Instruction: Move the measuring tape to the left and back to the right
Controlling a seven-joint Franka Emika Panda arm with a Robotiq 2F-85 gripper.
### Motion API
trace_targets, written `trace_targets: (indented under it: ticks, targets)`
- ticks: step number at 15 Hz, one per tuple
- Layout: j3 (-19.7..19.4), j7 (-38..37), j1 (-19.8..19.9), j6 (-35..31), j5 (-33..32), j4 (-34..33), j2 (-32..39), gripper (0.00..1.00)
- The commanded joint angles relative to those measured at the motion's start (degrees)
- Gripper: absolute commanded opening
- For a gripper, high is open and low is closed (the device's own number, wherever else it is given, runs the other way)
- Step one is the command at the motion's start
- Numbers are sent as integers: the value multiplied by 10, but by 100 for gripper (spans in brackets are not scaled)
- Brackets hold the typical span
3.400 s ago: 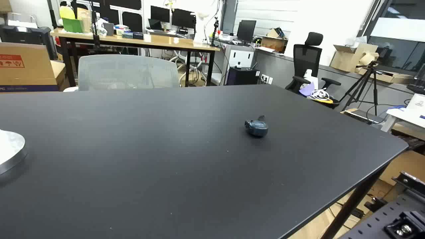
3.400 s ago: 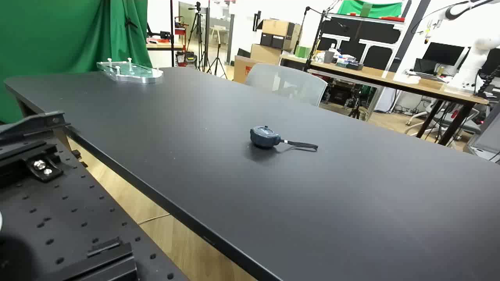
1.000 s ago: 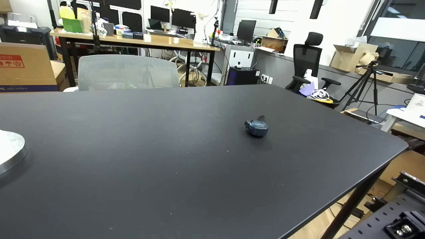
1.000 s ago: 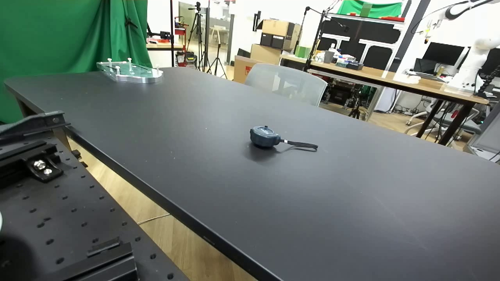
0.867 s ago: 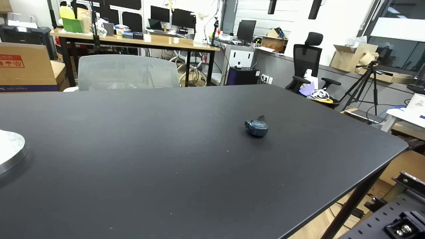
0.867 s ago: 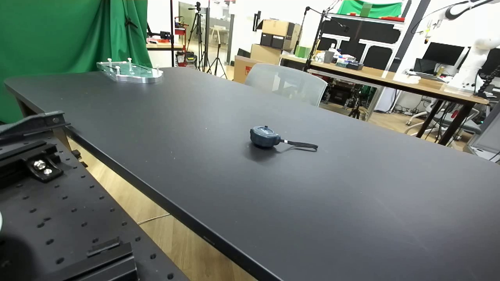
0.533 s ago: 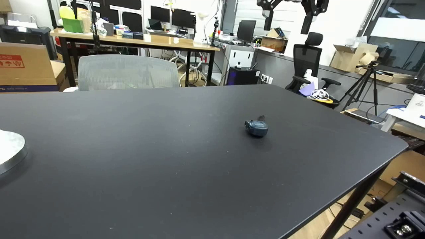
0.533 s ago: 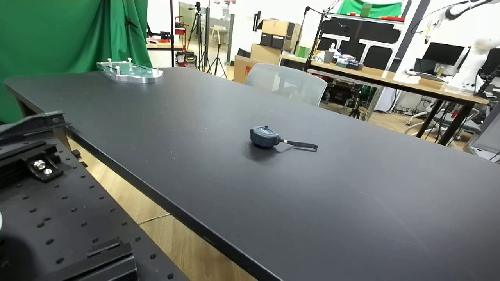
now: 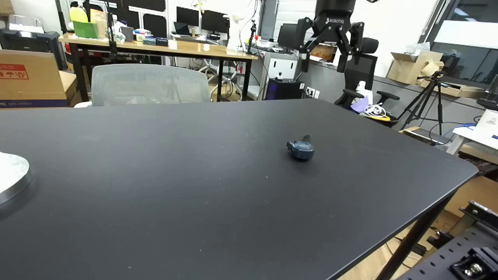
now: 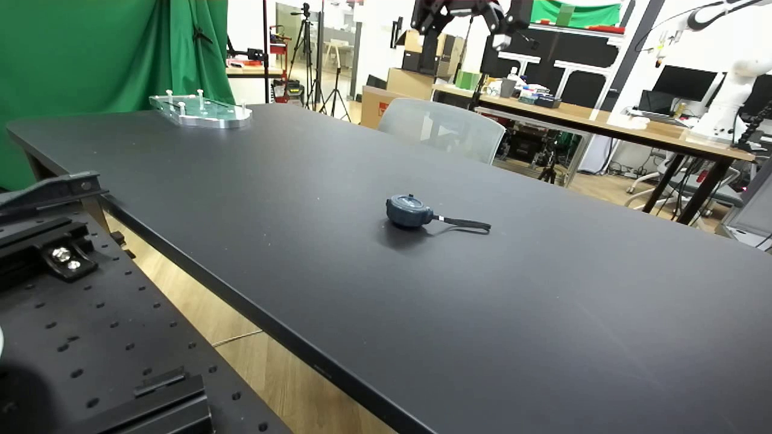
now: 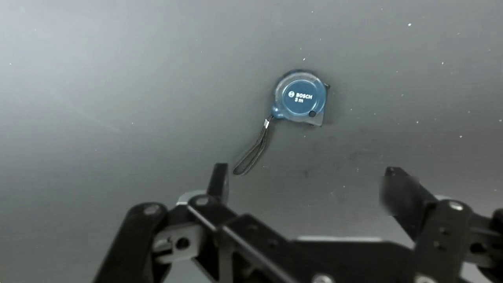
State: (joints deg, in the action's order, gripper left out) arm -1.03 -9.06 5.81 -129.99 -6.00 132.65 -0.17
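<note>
Above the dark table [image 9: 155, 194], the gripper [image 9: 323, 70] is hanging lower than in the earlier frame, and its body with the white lettering is now showing. Its fingers [image 10: 429, 57] are newly appearing at the top of an exterior view. The measuring tape [image 11: 300, 96] is keeping its same place, lying flat on the table, and its black strap [image 11: 263, 137] is stretching away from the case.

Around these, a grey mesh chair [image 9: 149, 85] is standing behind the table, and at the far end, in an exterior view, a clear plate [image 10: 211, 122] with white pegs is resting before a green curtain [image 10: 114, 60]. A perforated black board [image 10: 99, 349] is filling the near corner there. All of them are staying well apart from the tape; the strap alone is running toward the gripper's side in the wrist view, its loop appearing just beside one fingertip.

The gripper is standing wide: its two fingers are leaving a gap which is looking broader than the tape case. It is hanging in the air, well above the tape and apart from it, and between the fingertips the table surface is showing.
</note>
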Motion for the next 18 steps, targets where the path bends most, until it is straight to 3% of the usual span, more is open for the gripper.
trace_targets:
  ticks: [1, 9, 18]
  targets:
    - [-11, -20, -10, -24, 3, -54, 73, 100]
    - [-15, -22, -31, -32, 26, -74, 175, 100]
    - [-19, -1, -31, -58, 35, -49, 190, 100]
